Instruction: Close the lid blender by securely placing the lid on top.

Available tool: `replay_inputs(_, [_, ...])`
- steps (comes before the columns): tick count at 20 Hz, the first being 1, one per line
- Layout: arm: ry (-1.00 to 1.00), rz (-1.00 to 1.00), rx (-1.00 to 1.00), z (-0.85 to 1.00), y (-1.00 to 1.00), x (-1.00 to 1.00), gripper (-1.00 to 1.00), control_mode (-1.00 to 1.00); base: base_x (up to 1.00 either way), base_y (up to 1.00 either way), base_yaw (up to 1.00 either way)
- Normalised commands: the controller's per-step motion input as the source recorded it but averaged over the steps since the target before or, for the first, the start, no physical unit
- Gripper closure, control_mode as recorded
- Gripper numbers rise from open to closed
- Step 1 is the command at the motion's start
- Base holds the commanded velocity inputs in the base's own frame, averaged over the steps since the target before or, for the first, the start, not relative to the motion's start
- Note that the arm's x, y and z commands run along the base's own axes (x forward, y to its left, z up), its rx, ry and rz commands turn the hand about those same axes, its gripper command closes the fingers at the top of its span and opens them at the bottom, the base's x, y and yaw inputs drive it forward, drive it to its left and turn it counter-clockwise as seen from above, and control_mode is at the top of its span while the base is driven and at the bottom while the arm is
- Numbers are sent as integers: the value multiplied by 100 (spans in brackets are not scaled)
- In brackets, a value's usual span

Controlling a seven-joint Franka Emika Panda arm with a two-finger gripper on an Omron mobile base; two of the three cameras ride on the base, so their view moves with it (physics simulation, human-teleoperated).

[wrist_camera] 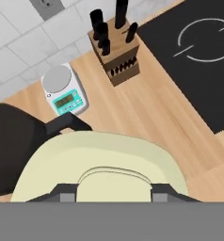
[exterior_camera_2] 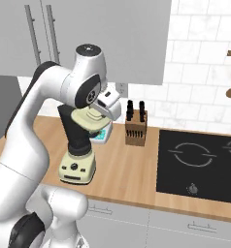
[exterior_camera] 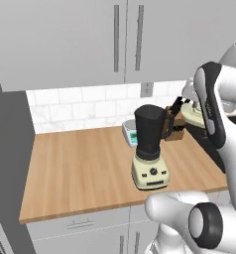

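Gripping the lid (wrist_camera: pixel 102 169), the end effector (wrist_camera: pixel 106 194) hovers beside (not over) the blender (exterior_camera: pixel 150 149)

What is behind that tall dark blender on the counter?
Behind the blender, against the tiled wall, sits a small grey kitchen scale with a teal display. The jar covers part of it in the left base view. A brown knife block stands beside the scale, nearer the cooktop.

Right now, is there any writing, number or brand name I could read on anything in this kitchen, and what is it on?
No readable text anywhere.
Kitchen scale: teal display shows dark digit-like marks, too blurred to read.
Blender: black dial and small marks on the cream base, no legible label.
Cooktop: white ring outlines and a small symbol at its front edge, no words.
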Motion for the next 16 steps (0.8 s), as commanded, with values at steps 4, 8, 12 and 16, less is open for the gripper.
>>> replay_inputs(4, [-1, 0, 0, 5, 46, 12, 100, -100, 0, 0, 0])
replay_inputs(8, [0, -2, 0, 10, 46, 18, 100, -100, 0, 0, 0])
replay_inputs(12, [0, -3, 0, 12, 44, 27, 100, -100, 0, 0, 0])
replay_inputs(16, [0, -4, 0, 2, 32, 30, 100, -100, 0, 0, 0])
